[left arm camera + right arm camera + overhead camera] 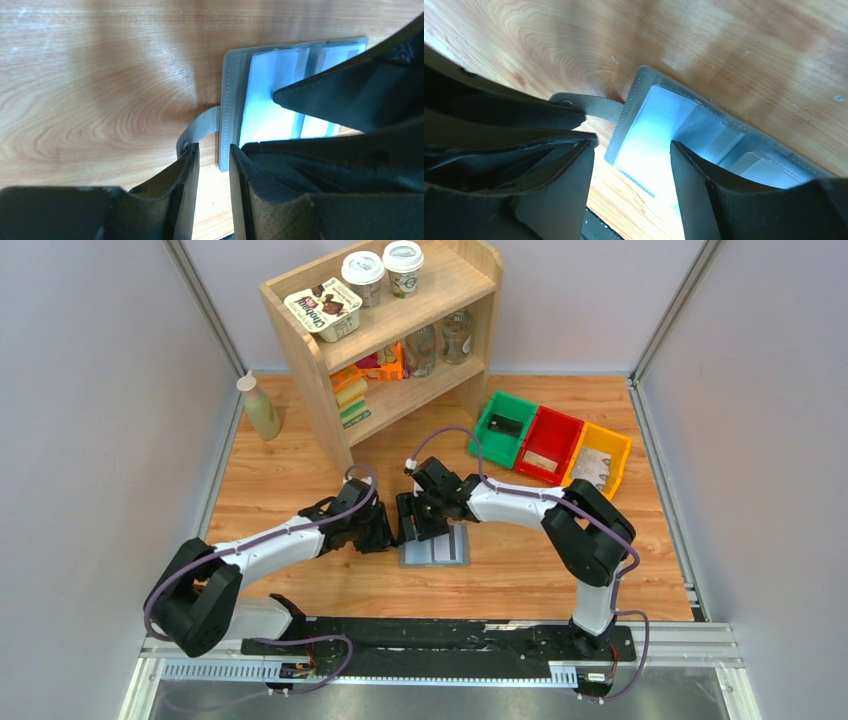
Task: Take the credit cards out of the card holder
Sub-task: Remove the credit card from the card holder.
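Observation:
The grey card holder lies open on the table in front of both arms, pale blue-grey pockets up. It also shows in the left wrist view and the right wrist view. Pale credit cards sit inside the pockets, and their edges are hard to tell apart. My left gripper is narrowly open at the holder's left edge, one fingertip touching the side tab. My right gripper is open wide over the left pocket, with one finger resting on it.
A wooden shelf with cups and packets stands at the back. Green, red and yellow bins sit at the back right. A pale bottle stands at the back left. The two grippers are close together.

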Action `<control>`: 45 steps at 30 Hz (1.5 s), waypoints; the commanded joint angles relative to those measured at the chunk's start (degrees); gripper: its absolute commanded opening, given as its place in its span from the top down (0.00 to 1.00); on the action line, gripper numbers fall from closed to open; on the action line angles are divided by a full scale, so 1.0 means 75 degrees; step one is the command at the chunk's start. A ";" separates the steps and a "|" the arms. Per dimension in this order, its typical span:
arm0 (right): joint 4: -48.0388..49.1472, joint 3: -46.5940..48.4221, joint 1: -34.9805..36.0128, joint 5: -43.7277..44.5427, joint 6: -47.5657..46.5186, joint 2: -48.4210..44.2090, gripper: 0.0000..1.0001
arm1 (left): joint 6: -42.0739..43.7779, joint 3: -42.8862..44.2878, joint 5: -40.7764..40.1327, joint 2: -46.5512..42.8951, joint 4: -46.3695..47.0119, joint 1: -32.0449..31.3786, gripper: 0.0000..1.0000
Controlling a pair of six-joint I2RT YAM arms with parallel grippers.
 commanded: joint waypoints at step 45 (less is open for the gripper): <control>0.1382 -0.2796 -0.1577 0.0028 0.0306 -0.1889 0.73 | -0.1640 0.0793 0.1031 0.2526 0.3042 -0.0677 0.54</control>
